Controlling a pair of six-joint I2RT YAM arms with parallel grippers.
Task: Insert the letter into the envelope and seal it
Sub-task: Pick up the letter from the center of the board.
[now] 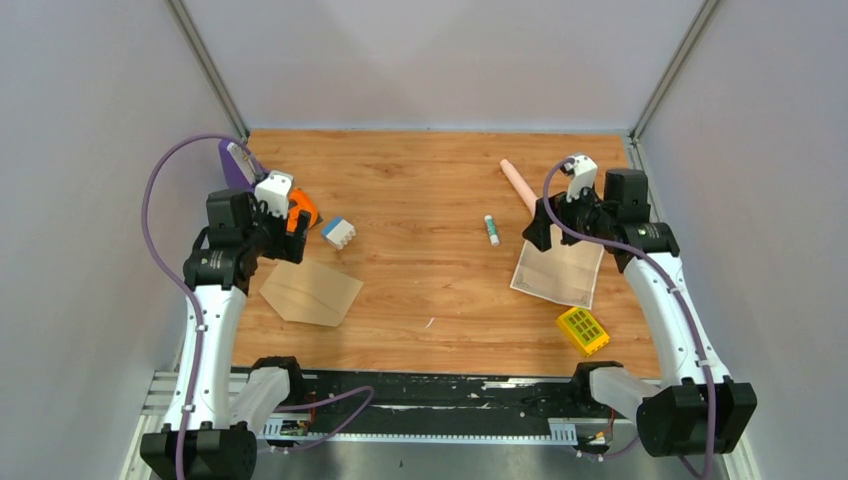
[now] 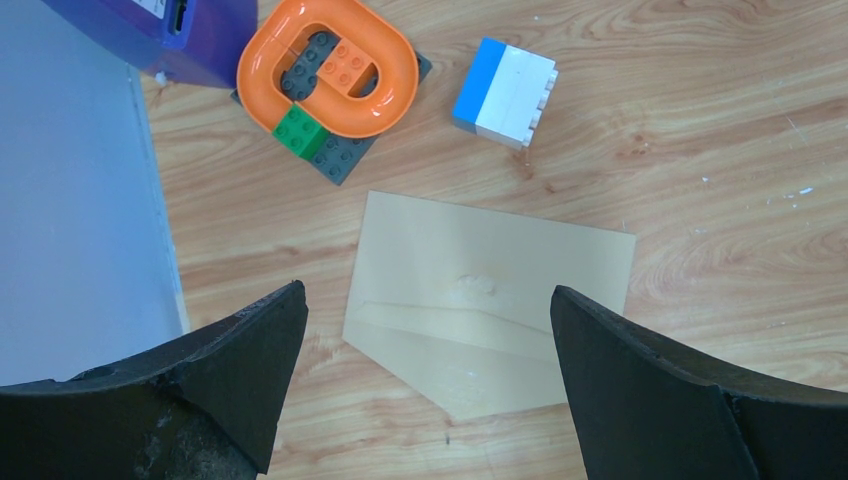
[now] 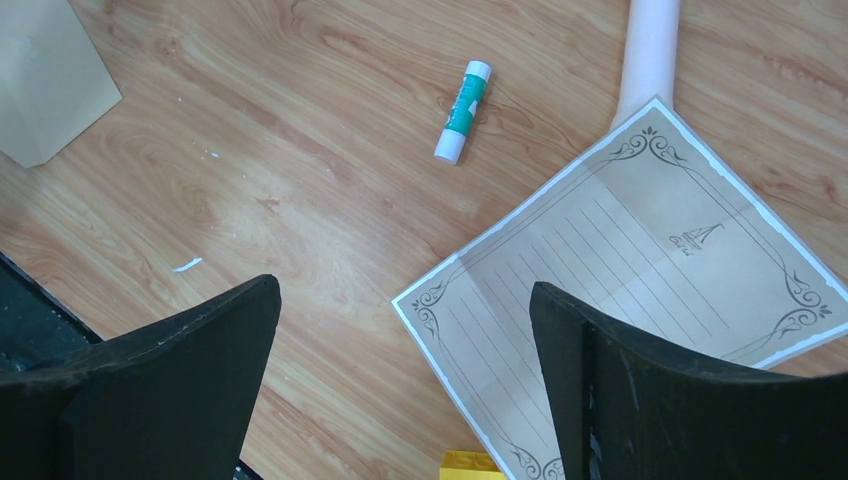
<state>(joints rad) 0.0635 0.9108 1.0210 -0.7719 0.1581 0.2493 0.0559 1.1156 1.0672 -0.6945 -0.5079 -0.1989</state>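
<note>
Wood table (image 1: pixel 430 190), left gripper (image 2: pixel 427 292) and right gripper (image 3: pixel 402 288) hovering, jaws spread

Even, diffuse lighting. The desk (image 1: pixel 430 190) is bright, with sharp wood grain in all views and only faint, soft-edged shadows. A small glare streak marks the orange ring (image 2: pixel 392 75). The dark end effector fingers (image 2: pixel 230 380) appear slightly soft.

tan envelope (image 1: pixel 311 292) lies flat at left, flap open; lined, creased letter (image 1: pixel 560 270) flat at right.
</note>
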